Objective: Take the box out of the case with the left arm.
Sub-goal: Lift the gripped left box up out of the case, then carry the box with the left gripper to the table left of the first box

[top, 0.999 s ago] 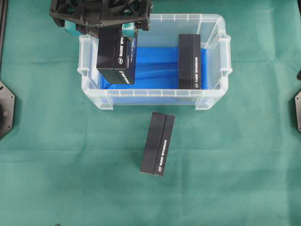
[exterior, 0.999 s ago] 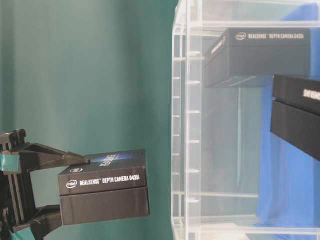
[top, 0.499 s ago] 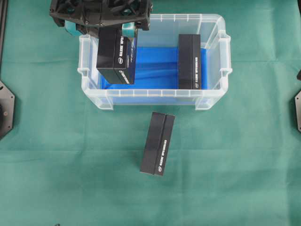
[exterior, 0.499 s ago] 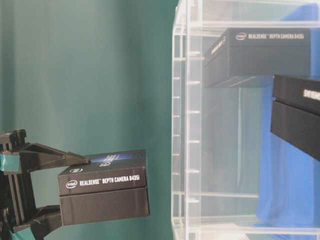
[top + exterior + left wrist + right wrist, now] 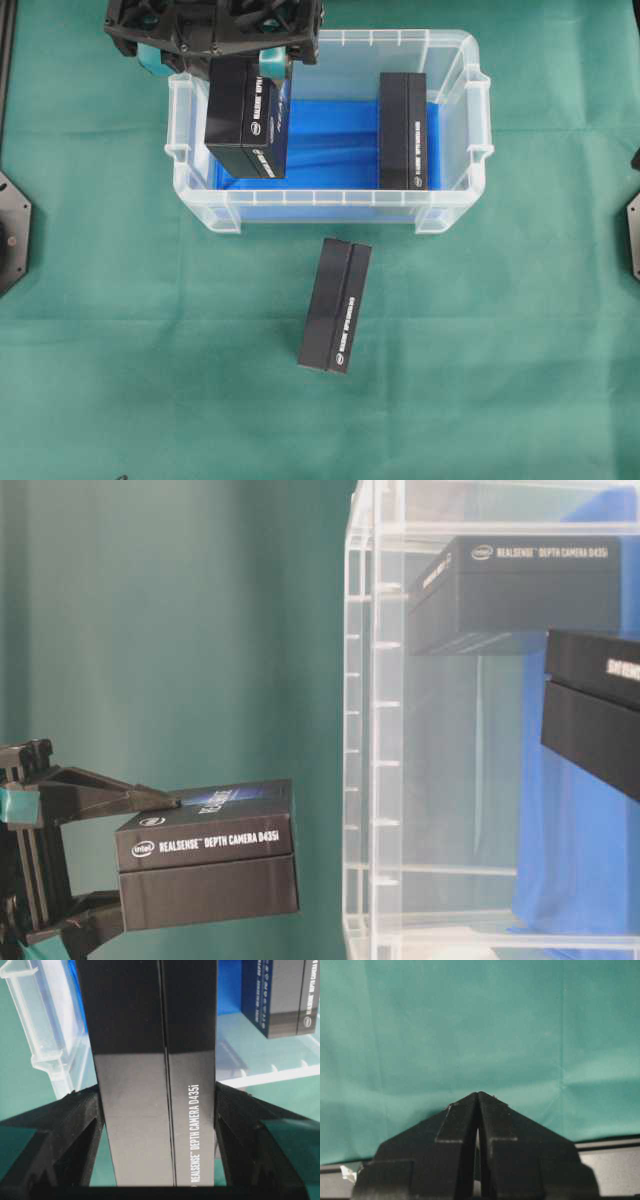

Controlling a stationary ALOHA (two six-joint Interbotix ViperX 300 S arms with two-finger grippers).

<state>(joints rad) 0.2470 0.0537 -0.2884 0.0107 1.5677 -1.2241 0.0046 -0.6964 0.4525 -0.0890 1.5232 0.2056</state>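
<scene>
above the case (image 5: 330, 215), left hand (image 5: 157, 1105) clamps a black box (image 5: 155, 1060).

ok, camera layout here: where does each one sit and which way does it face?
Overhead: above, looking straight down on the case and green cloth; left gripper at top.
Table-level: low, rolled sideways; sees left gripper holding the lifted box.
Left wrist: looks along its fingers at that box.
Right wrist: faces cloth; shut right gripper.
Overhead, table-level and left wrist share the lifted box.
</scene>
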